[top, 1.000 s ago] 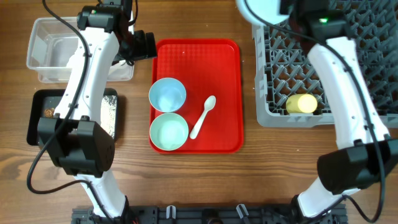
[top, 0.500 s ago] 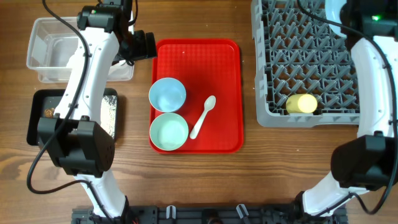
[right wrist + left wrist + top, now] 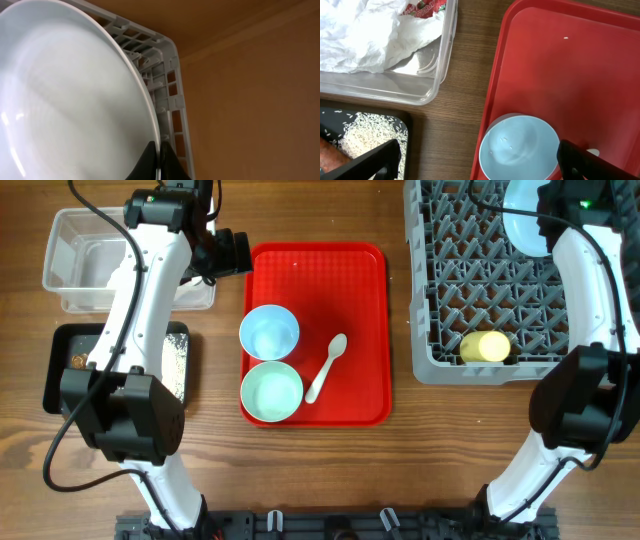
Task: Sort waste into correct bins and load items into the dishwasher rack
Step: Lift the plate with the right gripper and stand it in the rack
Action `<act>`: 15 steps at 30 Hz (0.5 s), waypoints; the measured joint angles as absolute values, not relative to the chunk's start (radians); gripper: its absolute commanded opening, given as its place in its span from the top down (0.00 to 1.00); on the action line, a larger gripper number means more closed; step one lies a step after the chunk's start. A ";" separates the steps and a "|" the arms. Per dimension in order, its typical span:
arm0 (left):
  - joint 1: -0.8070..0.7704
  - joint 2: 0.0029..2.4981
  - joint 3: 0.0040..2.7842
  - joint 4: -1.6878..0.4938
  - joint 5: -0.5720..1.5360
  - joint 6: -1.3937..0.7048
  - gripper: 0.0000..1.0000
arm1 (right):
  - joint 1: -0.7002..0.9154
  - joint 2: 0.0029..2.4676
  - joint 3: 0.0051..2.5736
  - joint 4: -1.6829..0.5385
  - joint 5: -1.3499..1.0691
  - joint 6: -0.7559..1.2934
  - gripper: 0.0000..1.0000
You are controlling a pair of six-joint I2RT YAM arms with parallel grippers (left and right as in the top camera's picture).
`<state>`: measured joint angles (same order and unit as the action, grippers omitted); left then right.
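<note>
The wooden table [image 3: 400, 460] carries it all. Up at one o'clock the right gripper [image 3: 160, 158] pinches the rim of the single light-blue plate [image 3: 520, 225], tilted over the far right corner of the dishwasher rack [image 3: 440, 300]. The plate's face spreads toward ten o'clock from the fingers; whether it touches the pegs I cannot tell. One yellow cup [image 3: 484, 345] lies in the rack. The red tray [image 3: 350, 270] holds the light-blue bowl [image 3: 269, 332], the pale-green bowl [image 3: 271, 392] and one spoon [image 3: 327, 367]. The left gripper [image 3: 479, 149] hovers spread wide, empty, above the gap between the clear bin and the red tray.
</note>
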<state>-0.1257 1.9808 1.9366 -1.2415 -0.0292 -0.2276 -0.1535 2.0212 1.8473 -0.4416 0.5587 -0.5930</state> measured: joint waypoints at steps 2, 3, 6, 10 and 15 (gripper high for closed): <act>-0.126 1.981 1.937 -1.242 -0.029 -0.228 0.00 | -0.158 2.025 1.843 -0.408 0.567 -0.592 0.96; -0.126 1.981 1.937 -1.242 -0.029 -0.228 0.00 | -0.160 2.025 1.840 -0.392 0.574 -0.591 0.96; -0.126 1.981 1.937 -1.238 -0.029 -0.227 0.00 | -0.174 2.025 1.840 -0.317 0.624 -0.592 0.96; -0.126 1.981 1.937 -1.227 -0.029 -0.228 0.00 | -0.188 2.025 1.840 -0.309 0.641 -0.589 0.96; -0.126 1.981 1.937 -1.227 -0.029 -0.228 0.00 | -0.197 2.027 1.840 -0.317 0.640 -0.577 0.96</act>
